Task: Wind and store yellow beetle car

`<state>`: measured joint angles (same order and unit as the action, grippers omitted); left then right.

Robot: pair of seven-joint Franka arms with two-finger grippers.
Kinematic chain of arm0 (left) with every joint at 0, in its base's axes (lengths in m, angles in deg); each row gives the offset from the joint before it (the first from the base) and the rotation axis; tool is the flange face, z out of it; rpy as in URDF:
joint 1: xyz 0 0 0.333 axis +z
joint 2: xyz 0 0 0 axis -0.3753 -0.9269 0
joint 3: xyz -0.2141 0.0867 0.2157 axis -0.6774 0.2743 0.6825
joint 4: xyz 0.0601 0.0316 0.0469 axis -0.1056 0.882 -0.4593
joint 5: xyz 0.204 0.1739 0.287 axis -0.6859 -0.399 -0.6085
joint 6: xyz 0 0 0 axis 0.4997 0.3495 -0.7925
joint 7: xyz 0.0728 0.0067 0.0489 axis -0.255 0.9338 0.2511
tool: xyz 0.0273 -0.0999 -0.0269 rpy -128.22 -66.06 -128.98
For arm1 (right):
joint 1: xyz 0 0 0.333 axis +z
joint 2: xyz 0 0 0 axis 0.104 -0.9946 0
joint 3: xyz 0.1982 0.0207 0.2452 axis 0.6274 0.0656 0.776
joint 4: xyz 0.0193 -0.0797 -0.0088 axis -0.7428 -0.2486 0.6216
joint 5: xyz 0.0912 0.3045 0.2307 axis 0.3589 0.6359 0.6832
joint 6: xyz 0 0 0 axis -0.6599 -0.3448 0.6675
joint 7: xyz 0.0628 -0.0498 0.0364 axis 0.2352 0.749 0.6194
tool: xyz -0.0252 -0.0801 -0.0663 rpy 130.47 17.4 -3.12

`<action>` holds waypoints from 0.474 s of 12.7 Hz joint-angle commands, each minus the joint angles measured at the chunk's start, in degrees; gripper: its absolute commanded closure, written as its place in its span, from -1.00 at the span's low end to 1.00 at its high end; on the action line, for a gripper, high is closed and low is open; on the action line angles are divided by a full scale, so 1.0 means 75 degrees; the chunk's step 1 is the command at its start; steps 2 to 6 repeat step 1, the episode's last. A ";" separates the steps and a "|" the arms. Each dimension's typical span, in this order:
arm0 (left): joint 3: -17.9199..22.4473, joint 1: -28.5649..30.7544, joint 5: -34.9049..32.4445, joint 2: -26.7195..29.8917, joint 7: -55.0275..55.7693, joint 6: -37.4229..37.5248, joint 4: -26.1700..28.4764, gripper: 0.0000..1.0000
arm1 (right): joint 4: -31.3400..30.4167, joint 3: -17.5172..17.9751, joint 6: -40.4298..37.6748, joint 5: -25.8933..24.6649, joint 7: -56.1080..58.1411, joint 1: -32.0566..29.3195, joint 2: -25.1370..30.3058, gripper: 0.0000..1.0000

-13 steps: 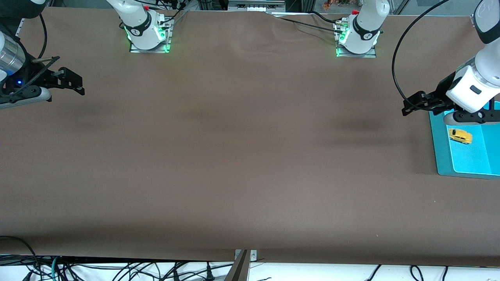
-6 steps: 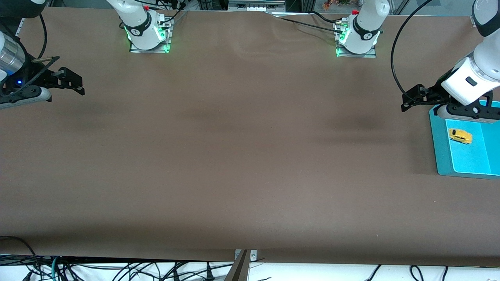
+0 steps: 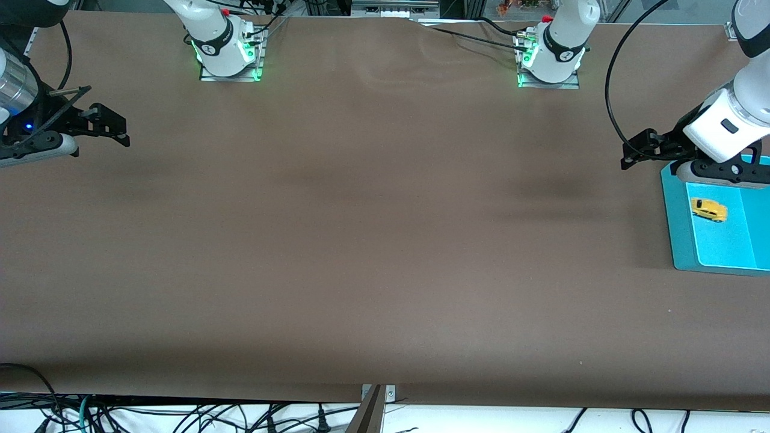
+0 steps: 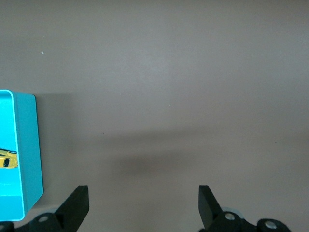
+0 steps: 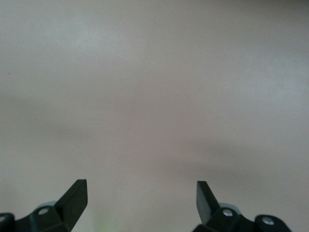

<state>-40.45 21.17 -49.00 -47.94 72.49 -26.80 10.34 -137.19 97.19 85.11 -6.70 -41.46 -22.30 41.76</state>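
Note:
The yellow beetle car (image 3: 708,210) lies in the turquoise tray (image 3: 678,240) at the left arm's end of the table. In the left wrist view only a sliver of the car (image 4: 8,158) shows inside the tray (image 4: 28,145). My left gripper (image 3: 630,159) is open and empty, up in the air over bare table beside the tray's corner. It also shows in the left wrist view (image 4: 143,200). My right gripper (image 3: 120,135) is open and empty and waits over the right arm's end of the table. It also shows in the right wrist view (image 5: 142,195).
The brown table (image 3: 361,240) stretches between the two arms. The arm bases (image 3: 227,51) (image 3: 550,60) stand along the table's edge farthest from the front camera. Cables hang below the edge nearest that camera.
My left gripper has barely moved, still beside the tray's corner. The car and the right arm have not moved.

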 commanded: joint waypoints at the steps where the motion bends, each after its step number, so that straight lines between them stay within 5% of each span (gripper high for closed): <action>1: 0.0085 -0.0071 -0.0176 0.0095 -0.0183 0.0216 -0.0087 -1.00 | 0.0179 -0.0002 -0.0146 0.0119 0.0079 0.0009 -0.0038 -1.00; 6: 0.0085 -0.0071 -0.0176 0.0095 -0.0183 0.0216 -0.0087 -1.00 | 0.0179 -0.0002 -0.0146 0.0119 0.0079 0.0009 -0.0038 -1.00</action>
